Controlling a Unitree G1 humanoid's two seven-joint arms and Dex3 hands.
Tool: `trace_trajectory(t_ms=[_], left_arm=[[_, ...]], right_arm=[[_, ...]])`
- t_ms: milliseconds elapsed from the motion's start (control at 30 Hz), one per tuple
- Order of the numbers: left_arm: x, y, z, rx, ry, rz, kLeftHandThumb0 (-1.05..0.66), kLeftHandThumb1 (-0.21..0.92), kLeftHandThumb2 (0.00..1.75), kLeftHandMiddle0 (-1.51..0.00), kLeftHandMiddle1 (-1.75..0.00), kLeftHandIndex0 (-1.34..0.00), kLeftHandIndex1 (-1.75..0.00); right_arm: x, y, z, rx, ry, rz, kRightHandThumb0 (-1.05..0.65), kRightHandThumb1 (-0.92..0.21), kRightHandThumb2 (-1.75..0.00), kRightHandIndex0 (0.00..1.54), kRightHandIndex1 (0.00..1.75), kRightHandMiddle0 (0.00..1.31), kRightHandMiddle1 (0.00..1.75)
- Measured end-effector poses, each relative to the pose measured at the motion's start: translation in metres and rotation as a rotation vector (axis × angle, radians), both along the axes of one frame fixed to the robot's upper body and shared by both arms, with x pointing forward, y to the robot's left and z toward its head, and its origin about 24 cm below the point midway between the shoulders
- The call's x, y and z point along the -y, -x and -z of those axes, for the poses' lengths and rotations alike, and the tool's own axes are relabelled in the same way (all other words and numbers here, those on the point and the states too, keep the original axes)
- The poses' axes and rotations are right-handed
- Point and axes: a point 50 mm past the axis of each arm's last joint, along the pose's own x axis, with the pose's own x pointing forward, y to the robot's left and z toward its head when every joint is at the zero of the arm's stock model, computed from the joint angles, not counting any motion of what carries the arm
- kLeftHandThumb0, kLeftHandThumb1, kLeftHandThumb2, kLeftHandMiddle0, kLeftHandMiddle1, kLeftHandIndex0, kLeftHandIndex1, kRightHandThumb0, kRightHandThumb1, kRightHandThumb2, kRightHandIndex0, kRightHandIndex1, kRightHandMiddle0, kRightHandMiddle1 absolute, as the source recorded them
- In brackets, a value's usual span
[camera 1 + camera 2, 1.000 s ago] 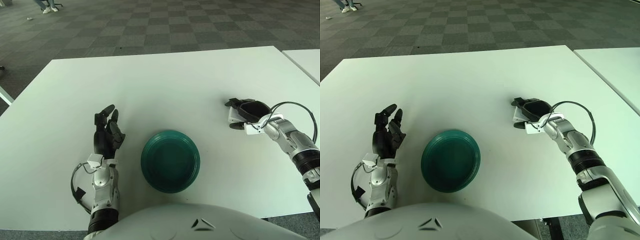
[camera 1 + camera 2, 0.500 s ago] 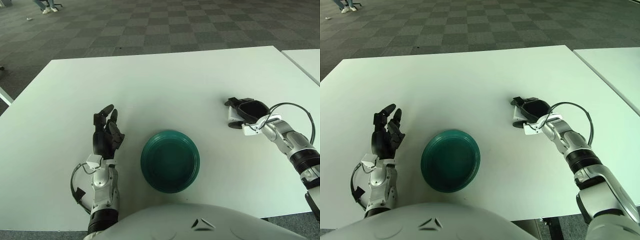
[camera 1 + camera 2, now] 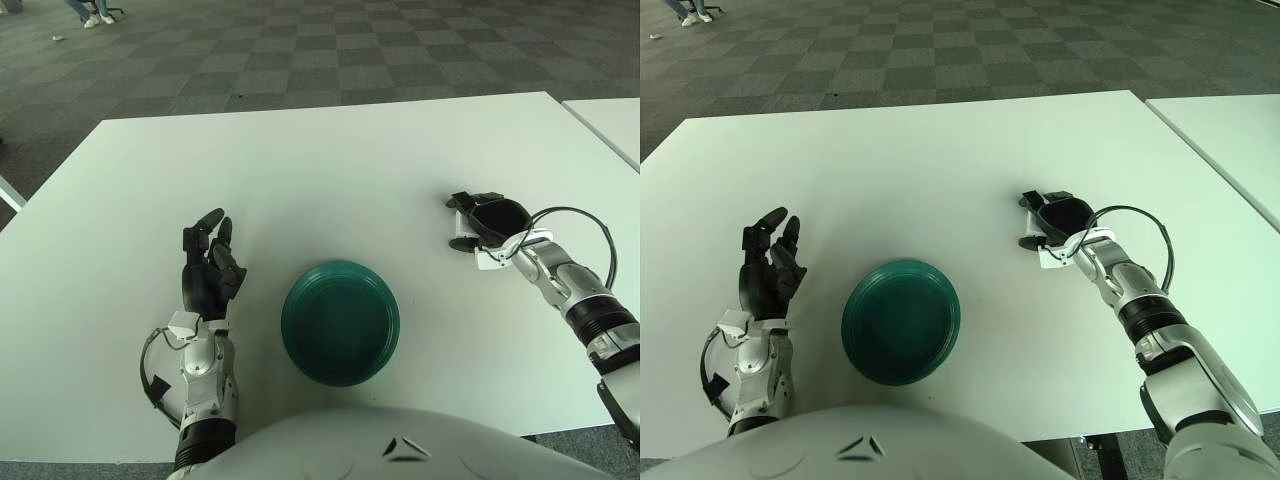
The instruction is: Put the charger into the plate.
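I have a wide white counter in front of me, filling most of both eye views, with dark checkered carpet floor beyond its far edge. A second white counter shows at the right, set apart from mine by a narrow gap.

The round dark green plate sits on the counter near my body, roughly in the middle, and I see nothing in it.

My left robot hand shows just left of the plate, apart from it, wrist toward me and black fingers pointing away from me, spread and relaxed around nothing. A black cable loops beside its white forearm.

My right robot hand is out on the right part of the counter, well apart from the plate. Its dark fingers curve over and around a small white block, the charger, which shows at the left side of the hand between a finger above and a finger below. The fingers are open about it, so I do not read this as a grasp. I cannot tell whether the charger is touching the counter or raised off it. A thin black cable arcs over that wrist.
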Motion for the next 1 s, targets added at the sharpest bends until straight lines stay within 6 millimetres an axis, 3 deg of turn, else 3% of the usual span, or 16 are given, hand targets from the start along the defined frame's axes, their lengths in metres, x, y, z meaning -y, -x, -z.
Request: trace_trajectory(t_ms=[67,133,167,200,267,367,467,567,633,1000], left_arm=[[0.0,0.0001,0.0,0.0,0.0,0.001,-0.88,0.92,0.94,-0.4,-0.06,0.0,-1.1],[0.0,0.0001,0.0,0.0,0.0,0.001,-0.87,0.92,0.95,-0.4,-0.06,0.0,-1.1],[0.0,0.0001,-0.0001,0.001,0.0,0.001,-0.87,0.92,0.95,-0.4,-0.07,0.0,-1.1],[0.0,0.0001,-0.0001,0.001,0.0,0.001,-0.87,0.92,0.95,-0.4,-0.07,0.0,-1.1],[0.0,0.0001,-0.0001,0.001,0.0,0.001,-0.87,0.92,0.95,-0.4,-0.06,0.0,-1.08],[0.0001,0.0001,-0.0003,0.003,-0.001,0.001,-0.87,0.92,0.95,-0.38,-0.06,0.0,-1.06],[0.0,0.0002,-0.001,0.01,-0.003,0.0,-0.86,0.92,0.95,-0.37,-0.05,0.0,-1.02],[-0.0001,0.0003,-0.0016,0.014,-0.005,-0.001,-0.86,0.92,0.95,-0.37,-0.05,0.0,-1.01],[-0.0001,0.0003,-0.0018,0.016,-0.005,-0.002,-0.86,0.92,0.95,-0.37,-0.05,0.0,-1.01],[-0.0005,0.001,-0.0026,0.022,-0.009,-0.004,-0.88,0.92,0.95,-0.39,-0.06,0.0,-1.01]], right_arm=[[-0.0003,-0.0001,0.0006,0.001,-0.004,0.002,-0.89,-0.92,-0.44,0.46,0.18,0.0,0.94],[-0.0006,-0.0006,0.0007,0.009,-0.012,0.004,-0.87,-0.92,-0.41,0.4,0.69,0.03,1.22],[-0.0005,-0.0007,0.0009,0.013,-0.017,0.005,-0.85,-0.92,-0.4,0.4,1.07,0.05,1.32],[-0.0006,-0.0007,0.0012,0.017,-0.022,0.005,-0.84,-0.92,-0.39,0.41,1.32,0.07,1.39],[-0.0015,-0.0006,0.0016,0.028,-0.033,0.003,-0.81,-0.92,-0.37,0.42,1.53,0.09,1.49],[-0.0036,-0.0018,0.0009,0.049,-0.05,-0.001,-0.74,-0.89,-0.38,0.48,1.66,0.11,1.63],[-0.0041,-0.0038,-0.0002,0.063,-0.06,0.002,-0.66,-0.78,-0.52,0.56,1.72,0.14,1.72],[-0.0032,-0.0056,-0.0014,0.067,-0.064,0.008,-0.48,-0.71,-0.74,0.62,1.74,0.28,1.74],[-0.0028,-0.0063,-0.0016,0.067,-0.063,0.01,-0.44,-0.69,-0.79,0.65,1.74,0.31,1.74],[0.0035,-0.0051,0.0022,0.059,-0.049,0.006,-0.39,-0.66,-0.87,0.72,1.75,0.35,1.75]])
